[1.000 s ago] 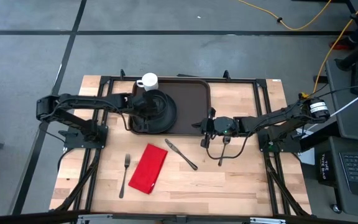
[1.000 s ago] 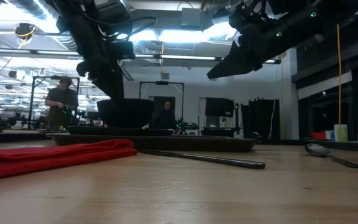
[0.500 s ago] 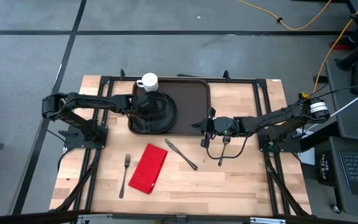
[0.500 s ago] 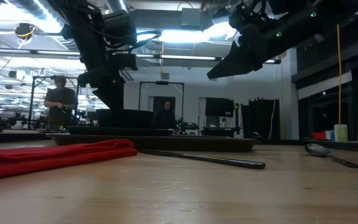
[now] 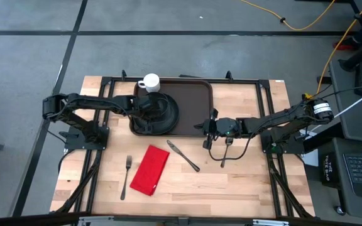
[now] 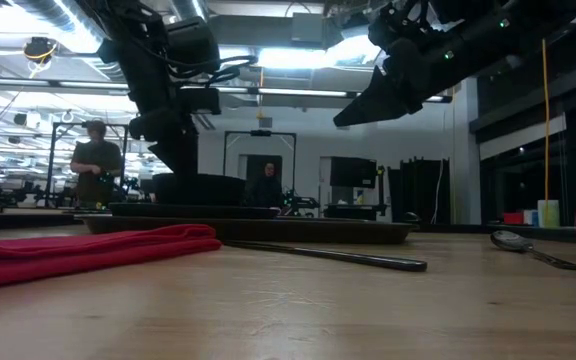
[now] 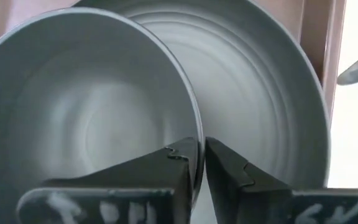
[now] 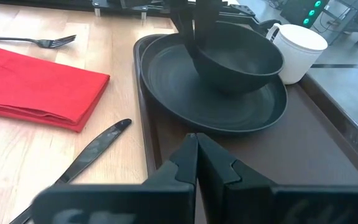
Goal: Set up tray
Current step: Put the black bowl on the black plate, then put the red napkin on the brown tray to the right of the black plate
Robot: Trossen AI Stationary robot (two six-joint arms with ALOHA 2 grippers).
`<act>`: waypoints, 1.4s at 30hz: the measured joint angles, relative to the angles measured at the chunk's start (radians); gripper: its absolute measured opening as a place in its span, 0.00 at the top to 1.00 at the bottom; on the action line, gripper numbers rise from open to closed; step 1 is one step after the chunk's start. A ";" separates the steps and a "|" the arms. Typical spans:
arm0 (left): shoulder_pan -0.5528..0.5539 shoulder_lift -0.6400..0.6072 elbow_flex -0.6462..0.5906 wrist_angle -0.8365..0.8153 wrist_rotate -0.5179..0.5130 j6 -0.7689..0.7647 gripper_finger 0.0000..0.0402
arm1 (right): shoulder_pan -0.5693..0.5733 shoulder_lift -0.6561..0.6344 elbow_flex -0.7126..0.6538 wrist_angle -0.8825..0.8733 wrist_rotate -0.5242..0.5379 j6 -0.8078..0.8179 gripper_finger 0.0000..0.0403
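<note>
The left gripper's [image 7: 199, 163] jaws straddle the rim of a black bowl [image 7: 86, 118], one inside and one outside, with only a narrow gap around the rim; whether they pinch it or have just let go cannot be told. The right gripper's [image 8: 196, 163] jaws are pressed together and hold nothing, hovering over the near edge of the tray [image 8: 328, 155].

In the high view the tray [image 5: 193, 103] lies in the upper middle of the frame, on the wooden bench [image 5: 244, 182]. A round black plate [image 5: 165, 122] sits in its left half, and the left gripper [image 5: 149, 108] covers the bowl there, so the bowl hardly shows from above. The right gripper [image 5: 207, 127] sits just right of the tray's lower right corner. A white mug [image 5: 149, 81] stands at the tray's upper left corner. Below the tray lie a fork [image 5: 126, 176], a red napkin [image 5: 150, 169] and a knife [image 5: 183, 155], left to right.

The right wrist view alone makes the stacking plain: the bowl [image 8: 238, 62] rests on the plate [image 8: 185, 87], toward the mug [image 8: 298, 50].

The low view shows the bowl [image 6: 200, 188] as a dark shape under the left arm, the napkin [image 6: 88, 250] at lower left, a spoon [image 6: 528, 247] at far right, and a person [image 6: 95, 165] standing in the room behind.
</note>
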 joint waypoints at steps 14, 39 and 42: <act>-0.003 -0.053 0.046 -0.021 0.007 -0.008 0.77 | 0.000 0.000 0.000 0.001 0.000 0.002 0.98; -0.507 -0.116 0.076 -0.147 -0.203 -0.336 0.72 | 0.000 0.000 0.001 0.003 0.000 0.106 0.98; -0.566 -0.116 0.076 -0.161 -0.203 -0.453 0.72 | 0.000 0.000 0.001 0.008 0.000 0.116 0.98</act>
